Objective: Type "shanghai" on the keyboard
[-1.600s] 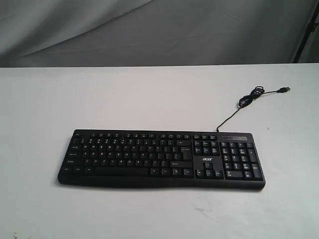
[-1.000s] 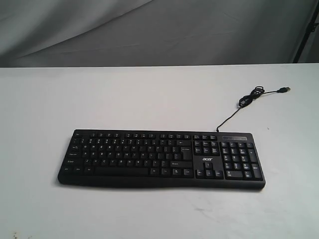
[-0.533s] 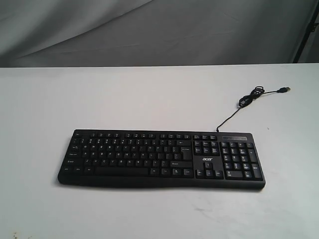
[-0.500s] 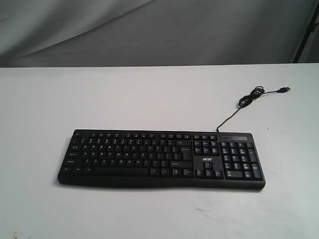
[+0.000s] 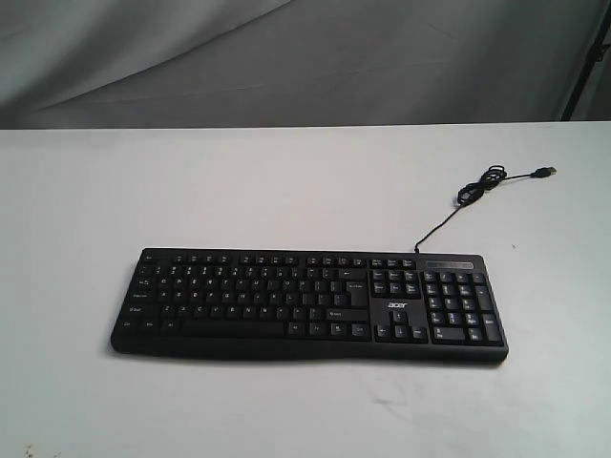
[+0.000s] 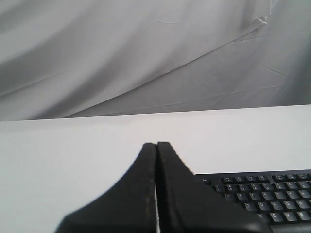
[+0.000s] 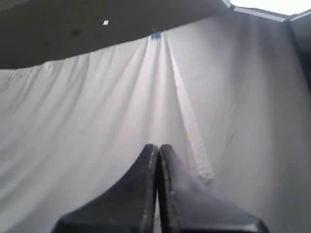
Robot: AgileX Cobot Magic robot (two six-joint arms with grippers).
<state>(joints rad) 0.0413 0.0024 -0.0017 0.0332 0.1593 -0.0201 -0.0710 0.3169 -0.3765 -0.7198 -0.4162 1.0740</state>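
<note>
On the desk [image 5: 286,181], keyboard [image 5: 307,303] unpressed; left gripper [image 6: 156,144] and right gripper [image 7: 158,146] aloft, jaws clenched empty; next, descend onto S.

Your left pincer [image 6: 156,144]: tips pressed together, held low, aimed past the corner of the keyboard [image 6: 265,191], not touching it. Your right pincer [image 7: 158,146]: closed too, tilted steeply upward.

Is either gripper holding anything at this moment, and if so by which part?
Nothing is held. The left gripper and right gripper are both shut empty; the long black plastic keyboard lies untouched on the white table.
</note>
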